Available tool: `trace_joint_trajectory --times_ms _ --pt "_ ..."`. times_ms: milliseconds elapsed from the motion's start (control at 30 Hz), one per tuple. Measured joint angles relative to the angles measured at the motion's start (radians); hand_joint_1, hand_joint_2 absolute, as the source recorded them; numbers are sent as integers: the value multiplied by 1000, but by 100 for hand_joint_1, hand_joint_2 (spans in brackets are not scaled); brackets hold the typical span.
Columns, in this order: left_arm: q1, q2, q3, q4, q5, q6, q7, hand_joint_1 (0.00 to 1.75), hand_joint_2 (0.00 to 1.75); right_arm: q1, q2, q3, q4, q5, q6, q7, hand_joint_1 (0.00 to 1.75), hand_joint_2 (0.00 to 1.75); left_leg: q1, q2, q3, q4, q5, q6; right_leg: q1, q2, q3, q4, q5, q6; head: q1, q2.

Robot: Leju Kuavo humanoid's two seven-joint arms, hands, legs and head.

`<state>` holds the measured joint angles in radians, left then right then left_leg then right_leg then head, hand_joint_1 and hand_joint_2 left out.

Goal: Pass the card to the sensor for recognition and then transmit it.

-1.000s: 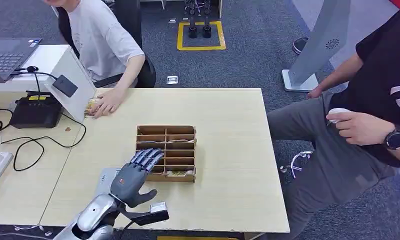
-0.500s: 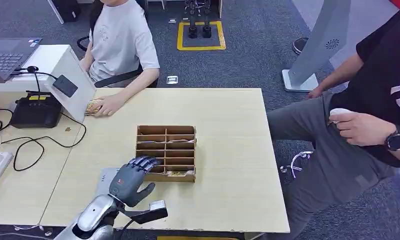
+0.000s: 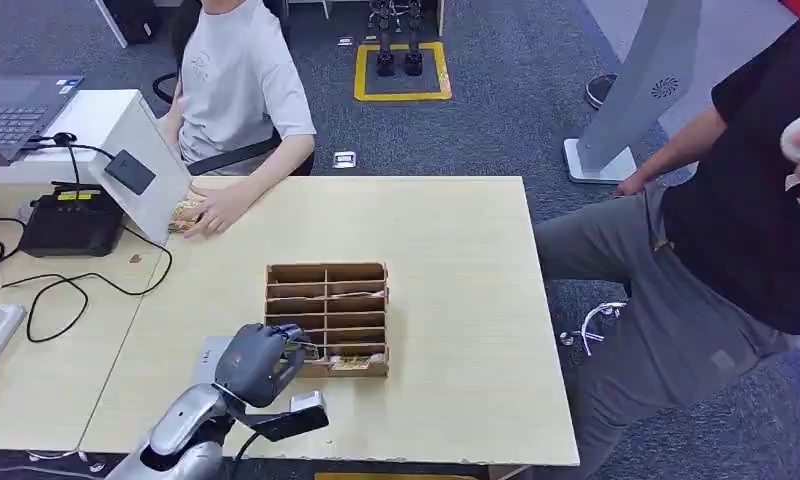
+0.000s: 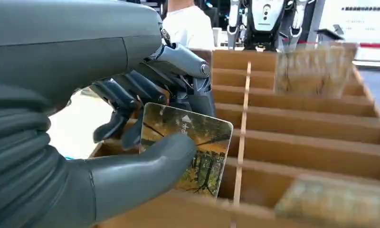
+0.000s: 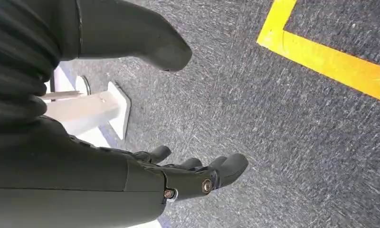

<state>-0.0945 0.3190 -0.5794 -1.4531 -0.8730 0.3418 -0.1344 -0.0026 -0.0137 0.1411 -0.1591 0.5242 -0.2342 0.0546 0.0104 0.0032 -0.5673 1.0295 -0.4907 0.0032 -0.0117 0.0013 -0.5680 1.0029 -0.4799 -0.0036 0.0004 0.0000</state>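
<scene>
Pale table (image 3: 456, 230), left hand (image 3: 257, 362) curled, pinching card (image 4: 188, 147) at divided wooden box (image 3: 327, 318)

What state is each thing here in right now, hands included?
Left hand: pinches a card at the organizer.
Card: upright, held between thumb and fingers.
Wooden organizer: flat on the table, open-topped, cards in some slots.
Right hand: hanging over the carpet, holding nothing.
</scene>
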Motion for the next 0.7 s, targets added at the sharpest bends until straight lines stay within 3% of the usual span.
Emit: trace_joint_trajectory --times_ms 200,333,533,700 --pt "-140 123 135 -161 204 -115 -72 175 175 3 0 -1 0 2 0 -3 0 175 2 -1 -1 0 3 -2 3 -1 0 1 2 -2 0 0" --pt "-270 194 249 -241 300 -220 -75 175 175 5 0 -2 0 4 0 -8 0 175 2 0 -1 0 4 -2 3 -1 0 1 3 -3 0 0" --pt "-381 270 362 -261 278 -251 7 175 175 5 2 -5 1 7 1 -10 0 175 2 0 -1 0 4 -2 4 0 -1 1 3 -4 -1 0" --pt "-381 273 376 -189 90 -182 102 175 175 2 3 -6 0 30 0 0 0 175 2 0 -1 0 4 -2 3 0 -1 1 2 -3 0 0"
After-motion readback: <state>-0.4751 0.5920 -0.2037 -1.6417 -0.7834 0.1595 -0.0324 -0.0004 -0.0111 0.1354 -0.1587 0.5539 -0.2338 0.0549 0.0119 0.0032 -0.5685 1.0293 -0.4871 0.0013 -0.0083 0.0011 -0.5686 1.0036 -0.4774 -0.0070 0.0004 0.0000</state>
